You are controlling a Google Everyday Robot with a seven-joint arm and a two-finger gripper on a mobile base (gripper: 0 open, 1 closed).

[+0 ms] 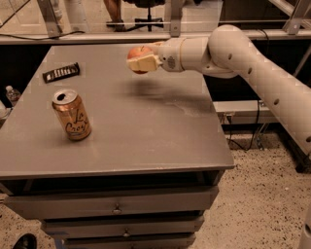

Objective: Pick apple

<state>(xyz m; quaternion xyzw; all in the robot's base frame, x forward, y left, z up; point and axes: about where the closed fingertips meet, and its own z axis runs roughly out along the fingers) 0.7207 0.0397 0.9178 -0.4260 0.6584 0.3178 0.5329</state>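
grey metal surface (146,141) fills most of the view, set on a cabinet whose drawers (116,206) face the near edge, each with a small knob. speckled floor (262,194) shows to the right of the cabinet.

closest on the surface, toward its left side, an orange-copper drink can (72,115) stands upright with its opened top showing and script lettering on its side. a water bottle (12,93) sits off the surface past the left edge, only partly seen. further back on the left lies a flat black remote-like object (60,72), well apart from the can.

beyond the middle of the surface, toward the far edge, the white arm (252,63) reaches in from the right, stretched roughly level. at its tip the end effector (141,61) is clenched around the apple (137,52), a pale finger (146,63) lying across the fruit's lower front. the apple is red-orange and round, held up off the surface, with a soft shadow (146,87) on the grey top below it. it is well apart from both the can and the black object.

behind the surface runs a pale ledge, and past it a chair base (148,19) and a person's legs (114,12) stand on a light floor.
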